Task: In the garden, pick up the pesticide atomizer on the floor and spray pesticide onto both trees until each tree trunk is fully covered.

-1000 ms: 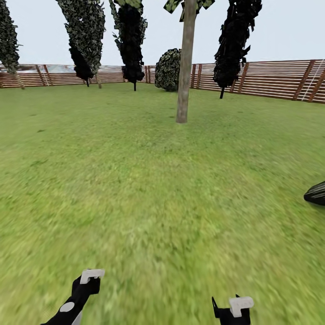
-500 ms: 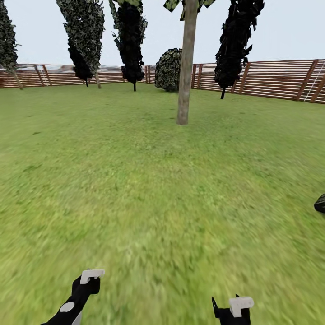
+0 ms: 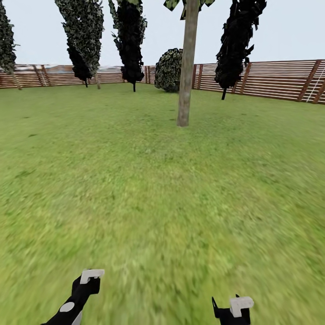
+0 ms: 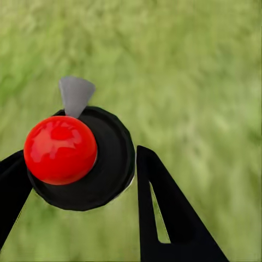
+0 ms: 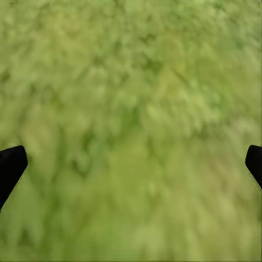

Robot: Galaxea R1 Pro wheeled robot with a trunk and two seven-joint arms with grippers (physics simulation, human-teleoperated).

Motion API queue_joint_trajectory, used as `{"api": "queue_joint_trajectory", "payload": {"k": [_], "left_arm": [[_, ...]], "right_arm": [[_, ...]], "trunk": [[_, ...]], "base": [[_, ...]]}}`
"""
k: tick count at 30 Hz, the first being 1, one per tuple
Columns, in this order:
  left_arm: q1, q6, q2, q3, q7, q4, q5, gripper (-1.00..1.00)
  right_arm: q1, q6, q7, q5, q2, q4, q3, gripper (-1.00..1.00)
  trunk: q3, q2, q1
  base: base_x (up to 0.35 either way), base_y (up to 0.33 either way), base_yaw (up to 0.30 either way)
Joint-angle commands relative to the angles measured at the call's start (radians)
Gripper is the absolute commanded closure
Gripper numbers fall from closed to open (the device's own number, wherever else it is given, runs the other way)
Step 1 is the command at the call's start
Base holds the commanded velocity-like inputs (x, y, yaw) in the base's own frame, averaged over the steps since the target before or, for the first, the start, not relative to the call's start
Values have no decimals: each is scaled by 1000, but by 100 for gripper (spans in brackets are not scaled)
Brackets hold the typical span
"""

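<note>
Green grass fills the near ground, and low over it hang both arms. Left gripper [image 3: 91,273] sits at the bottom left of the head view, right gripper [image 3: 239,303] at the bottom right, each capped by a white block, with bare lawn [image 3: 149,203] between them. Down the left wrist view, the left gripper [image 4: 82,180] has its dark fingers [image 4: 164,213] spread apart, and close up between them sits a round black disc [image 4: 106,164] with a shiny red ball [image 4: 60,149] on top and a small grey wedge [image 4: 75,94] poking out from its rim. Down the right wrist view, the right gripper [image 5: 131,164] is wide open, just the two black fingertips [image 5: 10,166] peeking in at the edges, only blurred grass past them.

Moving out, the lawn runs on clear and flat, nothing standing in the way. Well ahead of both grippers stands one tree [image 3: 186,67], its thick pale grey-brown trunk rising straight, a few light green leaves at the very top edge. It's far from either gripper, slightly to the right of centre.

Further back, dark thin-trunked trees [image 3: 131,40] line up to the left and one to the right, with a round mottled bush [image 3: 169,70] behind the trunk. Closing it all off, a brown slatted fence [image 3: 271,79] wraps the garden under a pale sky.
</note>
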Motion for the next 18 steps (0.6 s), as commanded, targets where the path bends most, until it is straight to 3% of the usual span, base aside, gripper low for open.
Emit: {"api": "queue_joint_trajectory", "payload": {"k": [1, 18], "left_arm": [[0, 0, 0, 0, 1, 0, 0, 100], [0, 0, 0, 0, 1, 0, 0, 100]], "right_arm": [[0, 0, 0, 0, 0, 0, 0, -100], [0, 0, 0, 0, 0, 0, 0, -100]], "trunk": [[0, 0, 0], [0, 0, 0]], "base": [[337, 0, 0], [337, 0, 0]]}}
